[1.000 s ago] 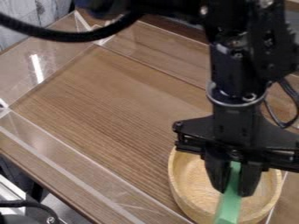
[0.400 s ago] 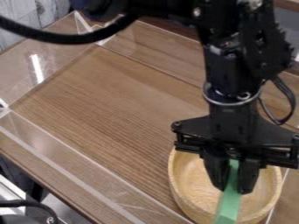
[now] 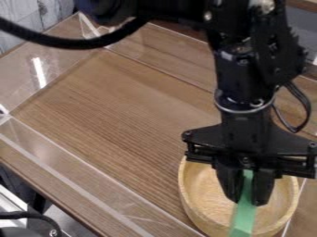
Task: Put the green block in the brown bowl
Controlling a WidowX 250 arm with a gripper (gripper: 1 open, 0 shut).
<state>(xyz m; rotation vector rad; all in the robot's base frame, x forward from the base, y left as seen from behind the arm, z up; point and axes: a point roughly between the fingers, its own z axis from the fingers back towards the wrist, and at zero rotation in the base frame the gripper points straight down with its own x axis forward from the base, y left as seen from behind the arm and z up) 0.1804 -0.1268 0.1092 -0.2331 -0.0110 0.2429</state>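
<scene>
The brown bowl (image 3: 209,205), light wood with a thick rim, sits at the lower right of the table. My gripper (image 3: 251,186) hangs directly over it, pointing nearly straight down, shut on the green block (image 3: 249,211). The block is a long flat bright-green bar, held near its upper end. It slants down into the bowl, its lower end reaching the bottom of the frame. The block's top shows between the black fingers.
A wooden table (image 3: 118,102) spreads to the left and behind the bowl. A transparent sheet with a raised edge (image 3: 44,139) borders the table's near left side. Black cables (image 3: 56,35) arc across the upper left.
</scene>
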